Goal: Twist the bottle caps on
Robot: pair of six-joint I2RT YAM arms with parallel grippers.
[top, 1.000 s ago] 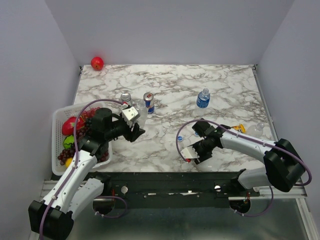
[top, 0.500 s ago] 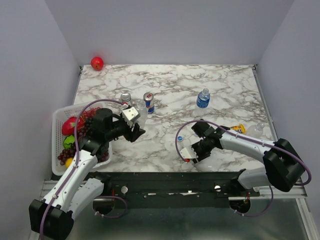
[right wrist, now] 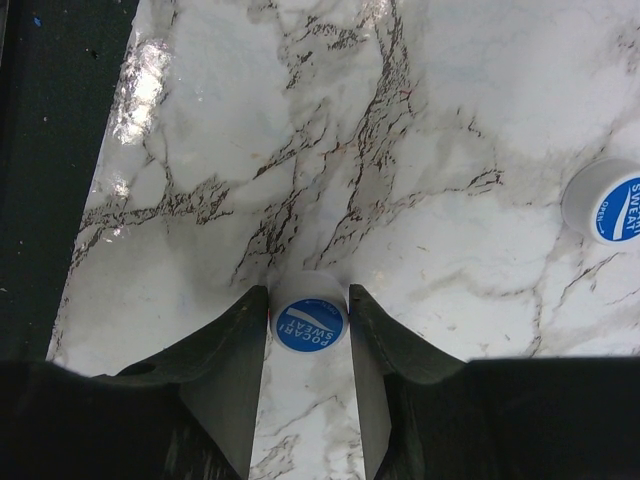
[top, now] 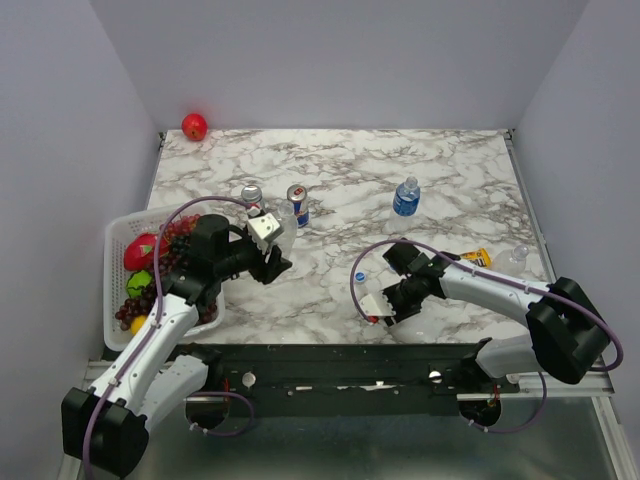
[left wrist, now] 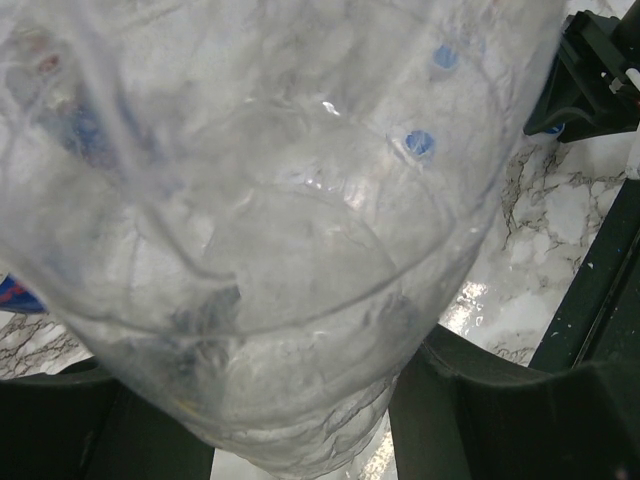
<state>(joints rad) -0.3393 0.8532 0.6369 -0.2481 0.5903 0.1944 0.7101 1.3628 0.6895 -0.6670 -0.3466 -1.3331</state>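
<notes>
A clear unlabelled bottle fills the left wrist view, and my left gripper is shut on its body. From above, that bottle stands held just in front of the cans. My right gripper is down on the marble near the front edge, shut on a white bottle cap with a blue top; both fingers touch its sides. In the top view the right gripper hides this cap. A second cap lies loose, up and to the left. A blue-labelled bottle stands further back.
Two blue-and-silver cans stand behind the held bottle. A white basket of fruit sits at the left edge. A red apple lies in the far left corner. An orange object and a clear bottle lie at the right.
The right gripper's jaws have closed in onto the cap on the table. The left arm has shifted slightly with the bottle still in its grip.
</notes>
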